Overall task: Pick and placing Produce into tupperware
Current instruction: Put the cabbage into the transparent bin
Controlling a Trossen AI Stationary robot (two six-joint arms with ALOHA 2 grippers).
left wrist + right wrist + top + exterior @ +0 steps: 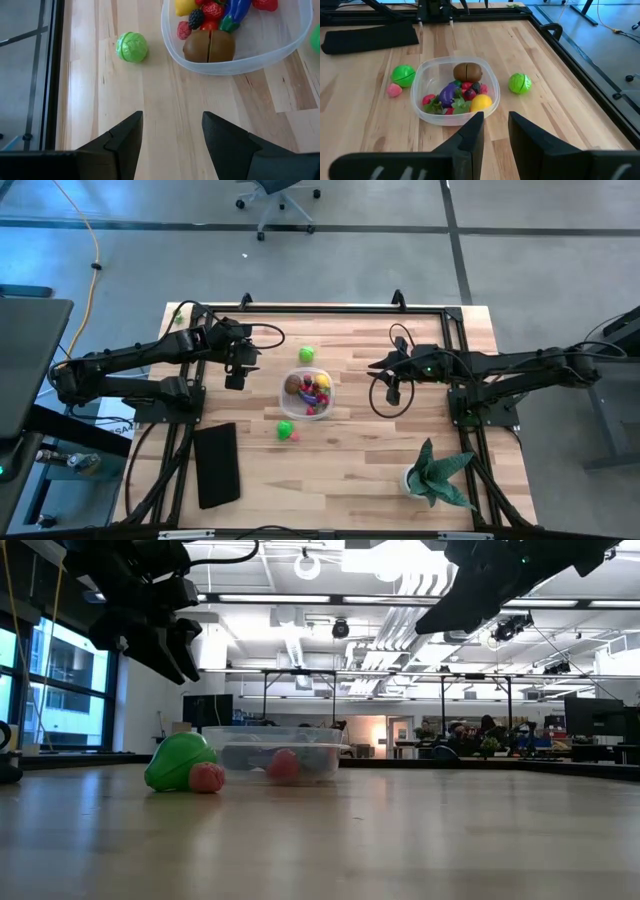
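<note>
Above the table's left half, left gripper (pixel 236 373): jaws parted about halfway, holding nothing, raised over bare wood just left of the tub. Right gripper (pixel 393 391): jaws set narrow with a slim gap between them, empty, raised over the wood right of the tub, well apart from it. Between the 2 grippers, near the table's centre, clear plastic tub (pixel 308 391), squarish with rounded corners, upright on the wooden table (pixel 350 470). Contents: brown kiwi (pixel 467 71) split by a seam, yellow lemon (pixel 480 103), purple eggplant (pixel 449 92), blackberry (pixel 195 19), several red strawberries (pixel 213 10) and green leaves. Outside the tub, 3 loose pieces: green cabbage (pixel 306 354) beside its far edge, apart from it; round green fruit (pixel 285 429) and small pink piece (pixel 294 436), touching each other, just off its near-left corner. Near-left on the table, flat black slab (pixel 217 464). Near-right corner, spiky-leaved potted plant (pixel 437 476).
</note>
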